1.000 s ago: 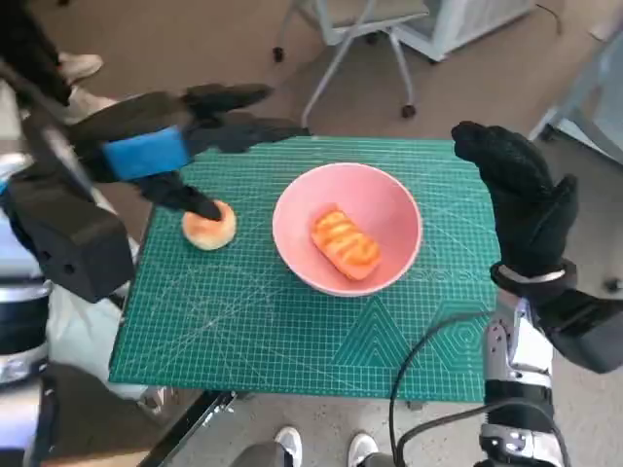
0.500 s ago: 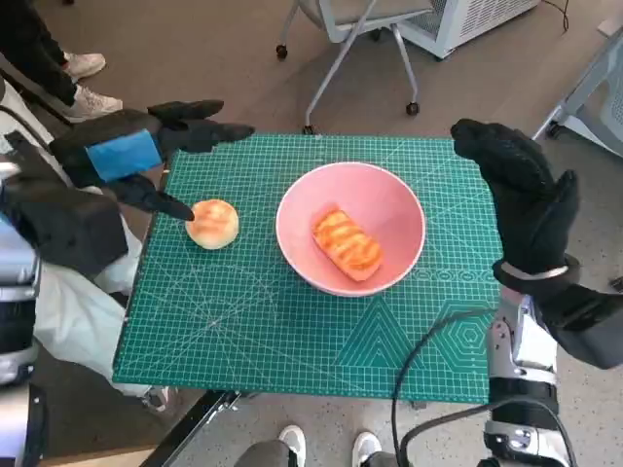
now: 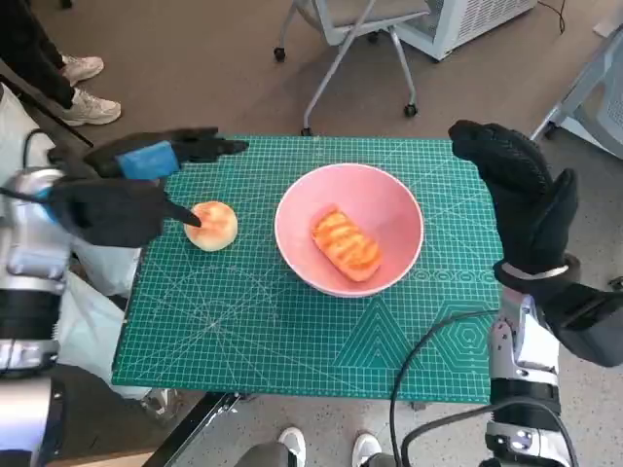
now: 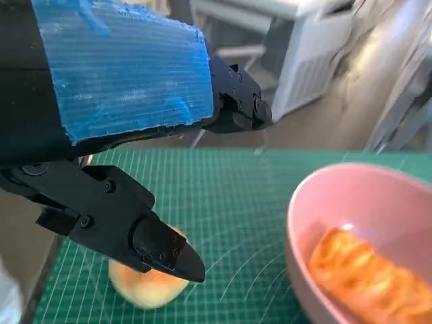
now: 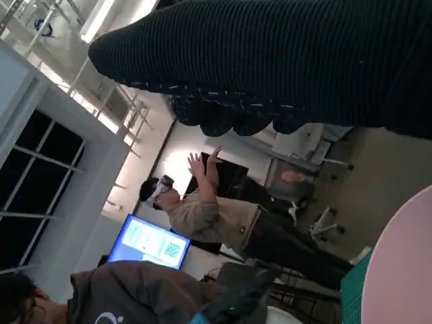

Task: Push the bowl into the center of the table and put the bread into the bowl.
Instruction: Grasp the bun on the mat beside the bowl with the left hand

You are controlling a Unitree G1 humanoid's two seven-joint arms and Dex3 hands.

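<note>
Green cutting mat (image 3: 292, 331) covered the whole small table, so that was the biggest thing going. Next down, the pink bowl (image 3: 389, 209) sat pretty much mid-mat, a touch toward the right side, with a striped orange bread (image 3: 346, 243) lying inside it. The right hand (image 3: 521, 199) in its knitted glove was raised over the mat's right edge, just beside the bowl but not touching it, fingers apart and holding nothing. The left hand (image 3: 131, 190) with the blue tape hovered at the mat's left edge, fingers spread, gripping nothing, one fingertip right at a round bun (image 3: 211, 226); couldn't tell if it actually touched. That bun sat on the mat left of the bowl, apart from it.
</note>
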